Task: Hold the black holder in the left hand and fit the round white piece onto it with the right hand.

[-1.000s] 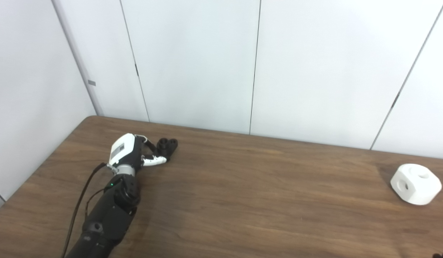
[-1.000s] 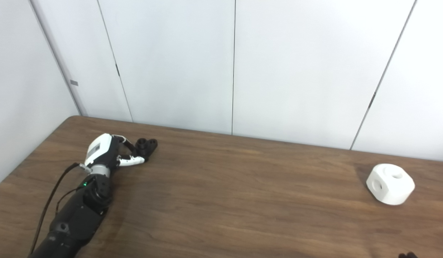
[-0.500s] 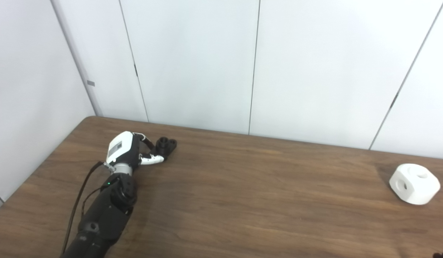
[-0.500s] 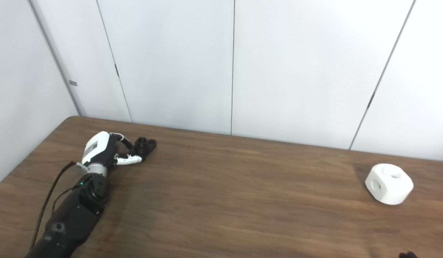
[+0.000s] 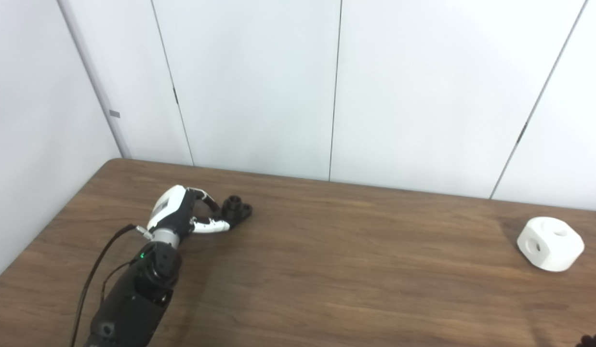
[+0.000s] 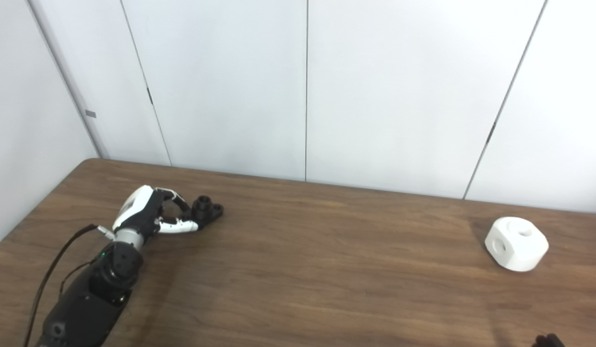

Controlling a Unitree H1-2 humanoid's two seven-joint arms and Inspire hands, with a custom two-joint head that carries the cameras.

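Left hand [image 5: 182, 217] pinches the black holder [image 5: 236, 211] on the desk [image 5: 326, 270] far-left, round white piece [image 5: 549, 243] lies far right, nearest the right hand [image 5: 591, 341], whose state I cannot tell.

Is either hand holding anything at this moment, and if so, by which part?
The left hand is holding the black holder from its left end, fingers and thumb at its sides. The right hand barely shows at the bottom edge.
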